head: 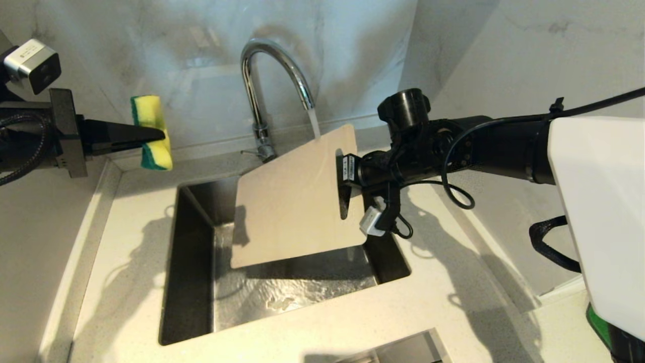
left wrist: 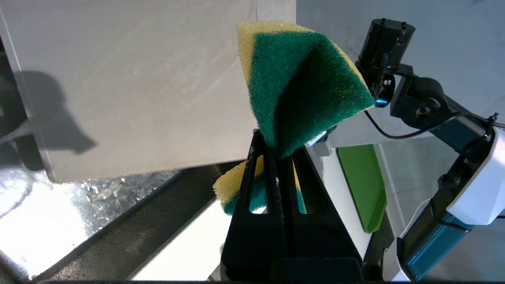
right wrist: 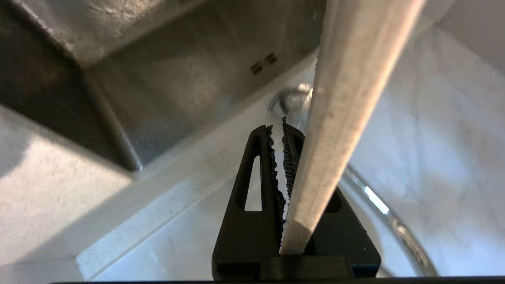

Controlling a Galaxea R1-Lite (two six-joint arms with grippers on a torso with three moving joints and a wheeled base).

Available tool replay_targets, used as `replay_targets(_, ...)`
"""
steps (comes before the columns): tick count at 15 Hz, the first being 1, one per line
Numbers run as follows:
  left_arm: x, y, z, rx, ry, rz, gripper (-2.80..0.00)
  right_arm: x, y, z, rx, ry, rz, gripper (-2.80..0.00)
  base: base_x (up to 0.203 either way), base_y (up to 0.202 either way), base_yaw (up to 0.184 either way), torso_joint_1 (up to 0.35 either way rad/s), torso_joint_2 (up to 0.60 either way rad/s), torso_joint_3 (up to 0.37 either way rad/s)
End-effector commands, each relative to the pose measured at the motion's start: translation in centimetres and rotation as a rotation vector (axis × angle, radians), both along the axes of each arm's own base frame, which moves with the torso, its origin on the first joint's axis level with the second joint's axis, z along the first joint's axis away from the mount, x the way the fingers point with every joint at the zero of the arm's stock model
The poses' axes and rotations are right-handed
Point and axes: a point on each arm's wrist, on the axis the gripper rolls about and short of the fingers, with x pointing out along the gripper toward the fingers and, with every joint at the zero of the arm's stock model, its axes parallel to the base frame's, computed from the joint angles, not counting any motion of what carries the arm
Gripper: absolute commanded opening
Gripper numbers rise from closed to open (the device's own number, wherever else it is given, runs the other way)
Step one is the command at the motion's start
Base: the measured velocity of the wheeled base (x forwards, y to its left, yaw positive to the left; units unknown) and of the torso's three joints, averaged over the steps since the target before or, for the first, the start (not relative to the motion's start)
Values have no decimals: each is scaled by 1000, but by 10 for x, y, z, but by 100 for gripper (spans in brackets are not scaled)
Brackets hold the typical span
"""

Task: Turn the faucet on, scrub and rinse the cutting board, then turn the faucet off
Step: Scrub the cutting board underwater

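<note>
Over the sink (head: 194, 262), you see the cutting board (head: 297, 201) held up in the air, tilted, its lower edge hanging over the wet basin and its upper corner up by the spout. The right gripper (head: 345, 189) comes in from the right side and is clamped on the board's short end, at the handle slot (head: 344, 201); in the right wrist view the board's edge (right wrist: 339, 130) runs between the black fingers (right wrist: 252, 189), which are pinched tight on it. The faucet (head: 267, 85) stands behind the sink on the countertop (head: 438, 292), and it is on: a stream of water (head: 313, 122) falls from the spout onto the board's upper edge, just left of the gripped end. The small side lever (head: 250, 151) sticks out at the faucet base.

To the left and well apart from the board, the left gripper (head: 158, 135) hangs level above the counter's back corner, closed on the sponge (head: 151, 132), green-and-yellow and squashed in the middle. In the left wrist view the sponge (left wrist: 303, 86) bulges out past the fingertips (left wrist: 268, 157), with the board's flat face (left wrist: 130, 86) beyond it, not touching. A bright green flat object (left wrist: 365, 185) lies on the counter under the right arm (left wrist: 426, 106); you cannot tell what it is.
</note>
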Motion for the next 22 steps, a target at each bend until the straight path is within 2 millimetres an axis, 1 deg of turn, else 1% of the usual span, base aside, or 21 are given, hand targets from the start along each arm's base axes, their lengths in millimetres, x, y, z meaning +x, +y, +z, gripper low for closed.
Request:
replay_targets(1,-1,0,0,-3,2,-4,-280,9,-7,-7,-8,-6,-10,-280,0,0,0,0,0,0)
replay_targets(3,-1,-1,0,-2,4,-9,-280,14,-15,-5,7,-31,-22,-280,0,0,0,0,0,0)
replay_targets(5,0,-2,0,-2,4,-11,-280,16,-17,-5,12,-34,-22,-280,0,0,0,0,0,0)
replay_targets(7,0,-2,-1,-2,5,-11,-280,18,-15,-9,18,-25,-5,-280,0,0,0,0,0,0)
replay_targets(22,-1,-4,-1,-2,5,-18,-280,22,-10,-17,29,-22,20,-280,0,0,0,0,0,0)
